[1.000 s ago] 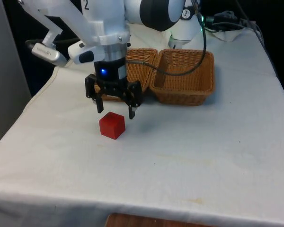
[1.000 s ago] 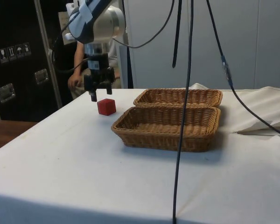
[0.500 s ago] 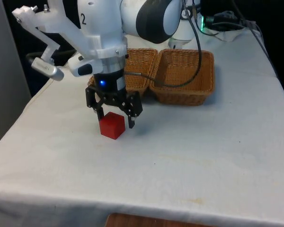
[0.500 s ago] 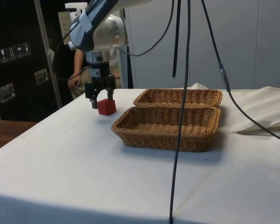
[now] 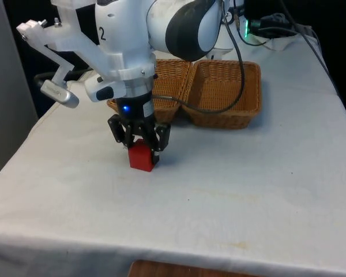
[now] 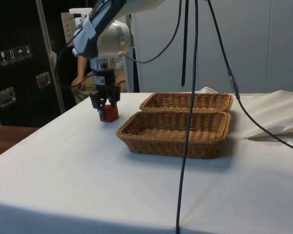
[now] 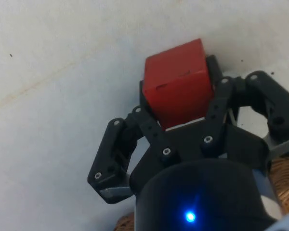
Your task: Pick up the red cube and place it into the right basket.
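I am looking at a plain red cube, its faces one even shade with no marking. My gripper is showing black all over, fingers and linkages alike, below a glossy white arm. The two wicker baskets are showing a honey-brown woven pattern, the same in both. The tablecloth is lying white, with a few faint yellowish stains. A black cable is hanging across the side view.

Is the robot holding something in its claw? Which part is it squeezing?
Yes. The gripper has its two fingers pressed on opposite side faces of the red cube. The cube sits on the white cloth, not lifted yet.
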